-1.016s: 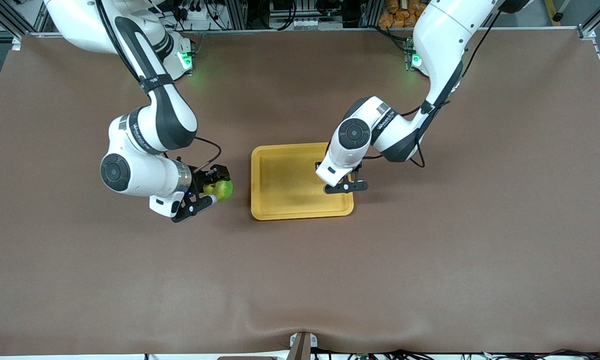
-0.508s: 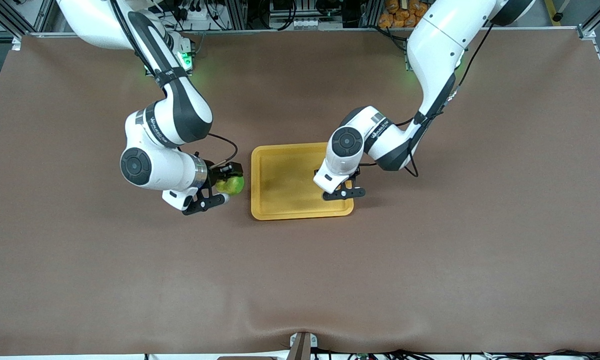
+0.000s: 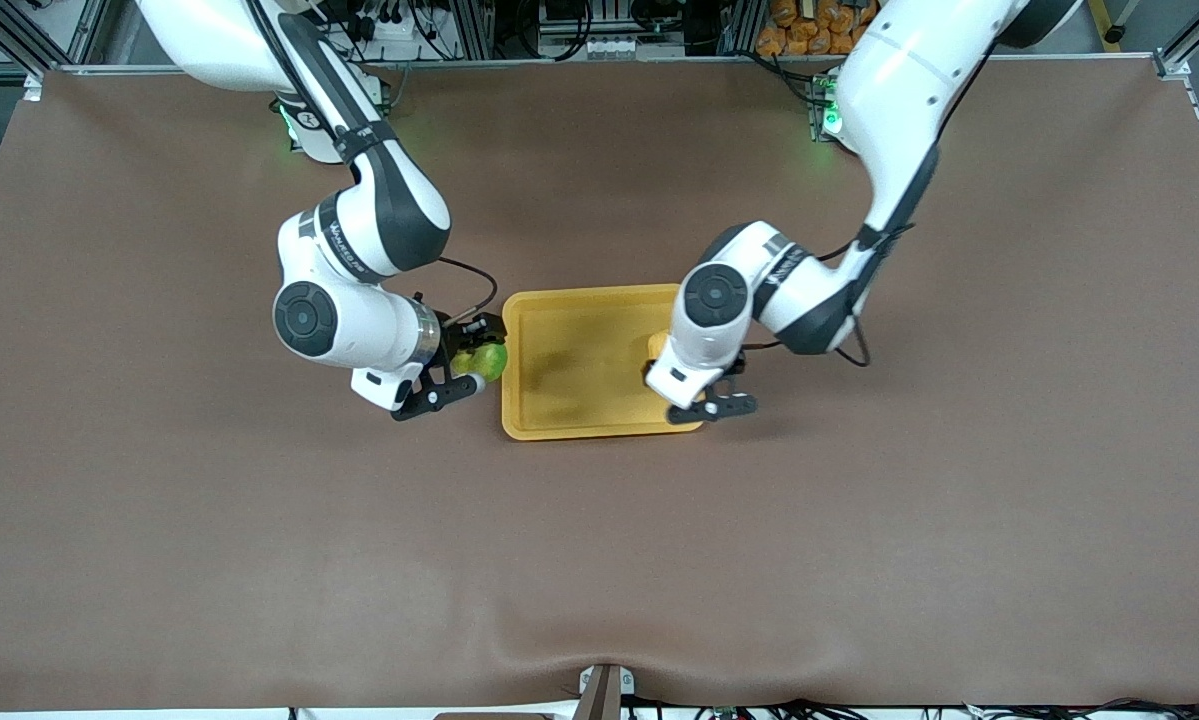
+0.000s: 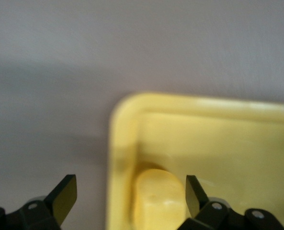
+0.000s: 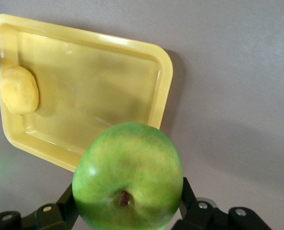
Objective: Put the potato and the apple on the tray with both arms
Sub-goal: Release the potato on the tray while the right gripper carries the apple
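Your left tool [image 3: 711, 400] hangs low over the tray's [image 3: 569, 345] edge at the left arm's end, jaws spread wide with nothing between them. The potato [image 4: 157, 197] lies in the tray directly below that tool, hard against the rim, and in the left wrist view the fingers [image 4: 62, 197] straddle both potato and rim. If you lift at a slant, a finger could catch the rim and drag or tip the tray, and that would disturb the potato too. Pull straight up.

Your right tool [image 3: 456, 372] is clamped on the apple [image 3: 483, 361], carried just beside the tray's rim at the right arm's end and not over the tray floor. Let go here and the apple would likely drop on the worktop [image 3: 599, 560] or strike the rim and roll away. It is round, so even inside the tray it may roll toward the potato if released from height; bring it well in and low first. The right arm is closing on the small tray while the left moves off, so watch the gap between them.

Against the earlier frames, the left tool has gone from closed on the potato to wide open and has shifted toward the tray's outer edge. The right arm has carried the apple from well clear of the tray to right beside it.
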Robot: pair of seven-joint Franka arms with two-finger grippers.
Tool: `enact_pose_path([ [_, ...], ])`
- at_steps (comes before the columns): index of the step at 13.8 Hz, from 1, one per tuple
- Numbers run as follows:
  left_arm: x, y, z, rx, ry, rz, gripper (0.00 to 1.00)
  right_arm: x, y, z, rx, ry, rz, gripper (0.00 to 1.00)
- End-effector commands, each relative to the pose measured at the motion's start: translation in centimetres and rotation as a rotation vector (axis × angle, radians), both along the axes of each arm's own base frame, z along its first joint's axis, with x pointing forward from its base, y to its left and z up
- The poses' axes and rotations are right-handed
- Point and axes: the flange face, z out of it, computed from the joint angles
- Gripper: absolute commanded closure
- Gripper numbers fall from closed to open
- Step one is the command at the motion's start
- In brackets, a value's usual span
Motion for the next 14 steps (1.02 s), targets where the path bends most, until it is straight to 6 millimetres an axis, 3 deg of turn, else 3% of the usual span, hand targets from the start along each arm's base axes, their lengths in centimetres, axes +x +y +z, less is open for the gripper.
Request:
enact_pose_path([
  [1,2.5,6.5,9.8,0.044,-0.026,0.037,0.00,-0.4,0.9,0.8,0.022,-0.013,0.007,1.00],
  [5,4.1,15.1,19.6,0.077,-0.070,0.151,0.00,-0.4,2.3,1.2,0.131,-0.126,0.310,1.00],
  [8,4.0,21.8,25.0,0.095,-0.060,0.099,0.00,-3.3,7.6,0.2,0.145,-0.149,0.398,1.00],
  [10,3.6,24.9,27.9,0.087,-0.043,0.102,0.00,-3.8,8.4,-1.6,0.082,-0.092,0.266,1.00],
  [14,2.3,31.4,32.6,0.094,-0.024,0.027,0.00,-3.1,7.3,-4.4,-0.029,-0.007,0.013,1.00],
])
